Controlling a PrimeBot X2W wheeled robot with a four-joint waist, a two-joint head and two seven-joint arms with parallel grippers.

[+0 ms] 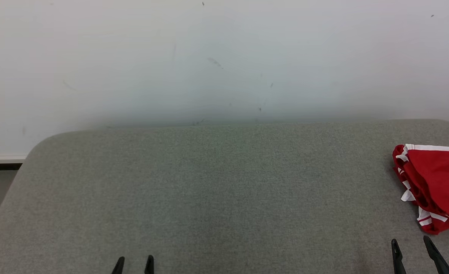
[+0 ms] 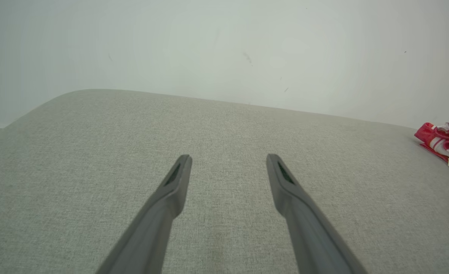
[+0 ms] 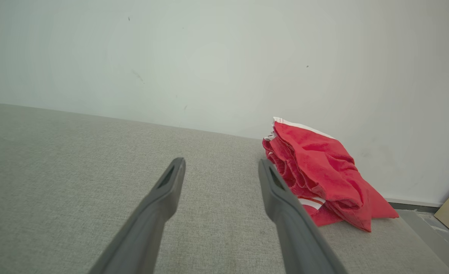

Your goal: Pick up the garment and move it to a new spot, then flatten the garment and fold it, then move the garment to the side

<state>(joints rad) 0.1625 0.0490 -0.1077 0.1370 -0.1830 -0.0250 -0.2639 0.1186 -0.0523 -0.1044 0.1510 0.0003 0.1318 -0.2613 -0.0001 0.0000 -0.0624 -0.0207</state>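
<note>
Head view: garment at right edge of surface; left end effector and right end effector splayed, empty.

Grey fabric surface; scuffed white wall behind.

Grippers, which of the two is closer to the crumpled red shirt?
The right gripper: its tips sit just short of the red shirt at the right end, while the left gripper is far across the grey surface.
</note>
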